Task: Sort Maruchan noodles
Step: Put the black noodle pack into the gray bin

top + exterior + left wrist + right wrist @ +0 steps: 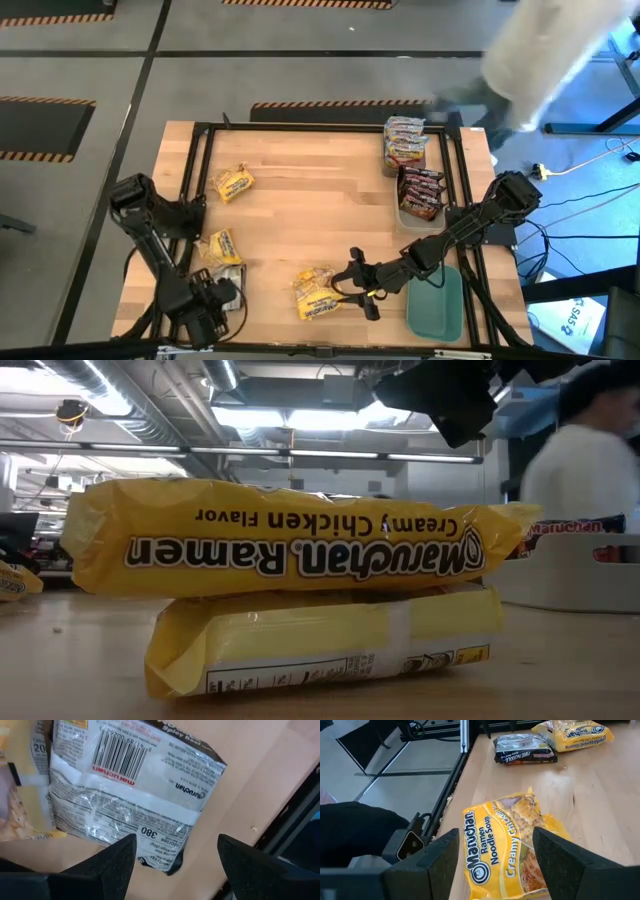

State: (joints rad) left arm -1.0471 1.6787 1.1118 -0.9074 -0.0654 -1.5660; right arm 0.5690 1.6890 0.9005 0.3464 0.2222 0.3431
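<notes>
Two yellow Maruchan noodle packets (pixel 290 540) lie stacked near the table's front middle, the upper one resting flat on the lower (pixel 320 645). My right gripper (pixel 352 287) stands open just right of this pile (pixel 507 845), its fingers either side of the near end. At the front left a silvery packet (pixel 130 795) lies barcode side up on the wood. My left gripper (pixel 175 840) hangs open above its edge, pointing down. Two more yellow packets (pixel 235 183) (pixel 222 246) lie on the left half.
A clear tray (pixel 407 215) at the right edge holds dark brown-red packets (pixel 420 190), and silvery-pink packets (pixel 405 140) lie just beyond it. A teal bin stands at the front right. A black frame (pixel 330 127) rims the table. A person (pixel 590 460) stands beyond the far right corner.
</notes>
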